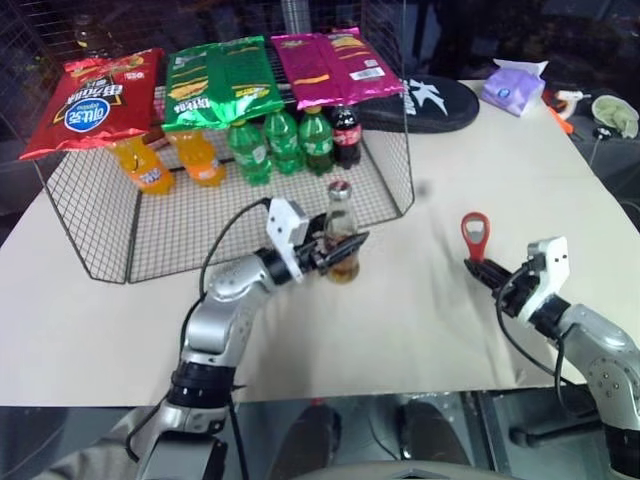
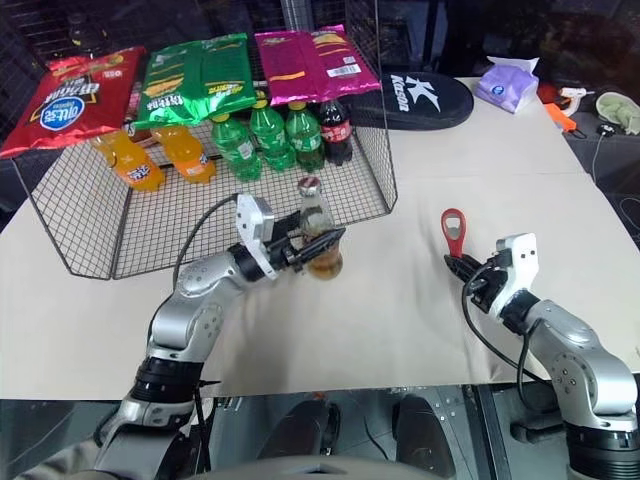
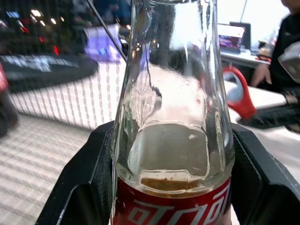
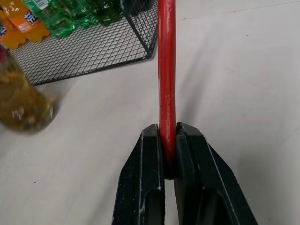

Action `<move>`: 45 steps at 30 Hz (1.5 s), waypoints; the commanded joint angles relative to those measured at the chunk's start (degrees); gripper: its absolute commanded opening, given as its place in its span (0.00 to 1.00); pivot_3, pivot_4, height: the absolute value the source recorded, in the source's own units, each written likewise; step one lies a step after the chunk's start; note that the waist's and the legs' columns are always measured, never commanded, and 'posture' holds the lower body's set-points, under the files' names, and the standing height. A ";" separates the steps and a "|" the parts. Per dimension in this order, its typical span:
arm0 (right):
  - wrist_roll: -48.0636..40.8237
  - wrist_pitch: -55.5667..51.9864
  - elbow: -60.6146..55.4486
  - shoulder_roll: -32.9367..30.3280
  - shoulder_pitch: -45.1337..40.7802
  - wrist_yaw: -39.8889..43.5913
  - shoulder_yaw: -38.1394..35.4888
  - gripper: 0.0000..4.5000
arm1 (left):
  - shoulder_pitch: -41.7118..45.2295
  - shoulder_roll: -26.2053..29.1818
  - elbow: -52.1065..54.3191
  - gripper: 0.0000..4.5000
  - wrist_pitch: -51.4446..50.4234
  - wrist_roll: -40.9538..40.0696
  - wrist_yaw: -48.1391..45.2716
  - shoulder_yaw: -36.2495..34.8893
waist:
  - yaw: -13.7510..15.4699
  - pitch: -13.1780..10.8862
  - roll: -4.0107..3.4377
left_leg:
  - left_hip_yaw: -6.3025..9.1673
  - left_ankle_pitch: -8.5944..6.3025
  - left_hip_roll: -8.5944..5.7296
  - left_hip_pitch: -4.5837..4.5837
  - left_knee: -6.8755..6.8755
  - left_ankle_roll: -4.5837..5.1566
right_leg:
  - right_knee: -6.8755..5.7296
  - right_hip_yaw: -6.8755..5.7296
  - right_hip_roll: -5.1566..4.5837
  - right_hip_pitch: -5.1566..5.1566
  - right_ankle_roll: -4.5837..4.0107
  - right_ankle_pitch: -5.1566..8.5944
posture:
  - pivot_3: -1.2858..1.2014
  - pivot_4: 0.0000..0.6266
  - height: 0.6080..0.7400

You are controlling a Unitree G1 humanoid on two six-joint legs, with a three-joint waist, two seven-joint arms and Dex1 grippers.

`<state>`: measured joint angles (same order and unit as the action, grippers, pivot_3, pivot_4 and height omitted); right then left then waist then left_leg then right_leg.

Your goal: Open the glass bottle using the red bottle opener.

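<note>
The small clear glass bottle (image 1: pixel 341 240) with the red label and amber drink is held upright above the pale desk (image 1: pixel 440 330), just in front of the wire-mesh basket (image 1: pixel 150 230). The left gripper (image 1: pixel 335 251) has its black fingers (image 3: pixel 89 187) set wide around the bottle's lower body, one on each side. The right gripper (image 1: pixel 484 268) has its fingers pressed tight on the handle of the flat red bottle opener (image 1: pixel 474 236), whose loop head stands upward. From that opener, the bottle's metal crown cap (image 1: pixel 339 187) lies at about ten o'clock, well apart. The bottle's long axis is vertical, so the loop head probably has to travel across and settle over the cap.
</note>
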<state>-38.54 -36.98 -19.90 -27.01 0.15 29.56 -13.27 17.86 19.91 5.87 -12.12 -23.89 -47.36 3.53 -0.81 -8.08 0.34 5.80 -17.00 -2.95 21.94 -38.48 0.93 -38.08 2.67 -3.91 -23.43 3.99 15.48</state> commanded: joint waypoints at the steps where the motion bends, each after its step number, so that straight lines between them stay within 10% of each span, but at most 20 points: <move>1: -0.25 1.03 -1.77 -0.14 -0.42 0.10 -0.83 0.00 | -0.58 -0.12 0.90 0.56 0.94 -0.15 -2.29 1.57 | 0.18 0.00 0.00 | 0.01 0.00 -0.02 0.01 0.00 0.00 | 0.01 -0.01 -0.02 0.00 0.00 0.00 | 0.52 0.24 1.00; 5: -0.28 1.04 -1.63 -0.29 -0.65 0.09 -1.24 0.00 | -0.67 -0.14 0.76 0.56 3.19 0.74 -3.16 1.80 | 0.15 0.00 0.00 | 0.01 0.00 -0.03 0.01 0.00 0.00 | 0.04 -0.01 -0.03 0.01 0.00 0.00 | 0.52 0.24 1.00; 6: -0.42 0.95 -1.72 -0.21 -0.75 0.10 -1.15 0.00 | -0.64 -0.20 0.83 0.78 3.62 0.89 -2.84 1.39 | 0.15 0.00 0.00 | 0.01 0.00 -0.03 0.01 0.00 0.00 | 0.04 -0.02 -0.03 0.01 0.00 0.00 | 0.52 0.24 1.00; 9: -0.70 0.86 -1.95 0.12 -1.00 0.14 -0.83 0.00 | -0.79 -0.21 1.08 0.98 4.61 0.92 -2.70 0.64 | 0.09 0.00 0.00 | 0.01 0.00 -0.02 0.01 0.00 0.00 | 0.02 -0.01 -0.03 0.01 0.00 0.00 | 0.52 0.24 1.00; 45: 1.33 2.36 0.68 0.78 -3.19 0.89 1.35 0.00 | -0.89 0.00 4.94 0.98 4.58 -3.93 -3.51 -2.55 | 0.04 0.00 0.00 | 0.00 0.00 -0.01 -0.01 -0.01 0.00 | 0.00 -0.01 -0.01 0.01 0.00 0.00 | 0.52 0.24 1.00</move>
<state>-37.06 -35.89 -18.67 -26.24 -2.01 29.87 -11.56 16.10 20.09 9.59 -8.85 -27.36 -50.33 0.97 -0.77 -8.08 0.34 5.80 -17.00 -2.95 21.94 -38.49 0.93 -38.08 2.67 -3.92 -23.42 3.99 15.48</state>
